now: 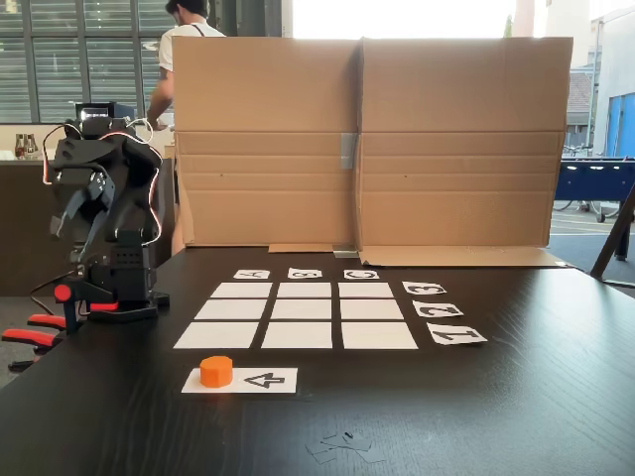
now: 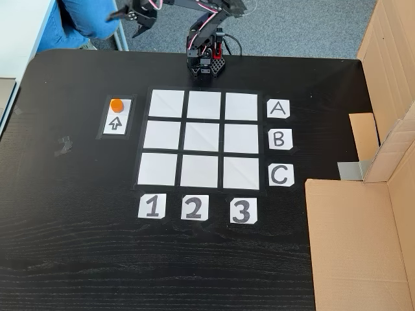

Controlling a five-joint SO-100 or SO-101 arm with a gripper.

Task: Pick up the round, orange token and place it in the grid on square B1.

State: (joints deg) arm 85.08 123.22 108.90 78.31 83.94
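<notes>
- The arm (image 2: 194, 19) is cut off by the top edge in a fixed view.
- The person (image 1: 184, 50) is partly hidden behind the cardboard screen (image 1: 367, 139).

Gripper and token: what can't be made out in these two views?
- Gripper: at the top edge of a fixed view, small; open or shut is unclear.
- Gripper: folded against the dark arm; jaws indistinct.
- Token: underside contact with the arrow card hidden.
</notes>
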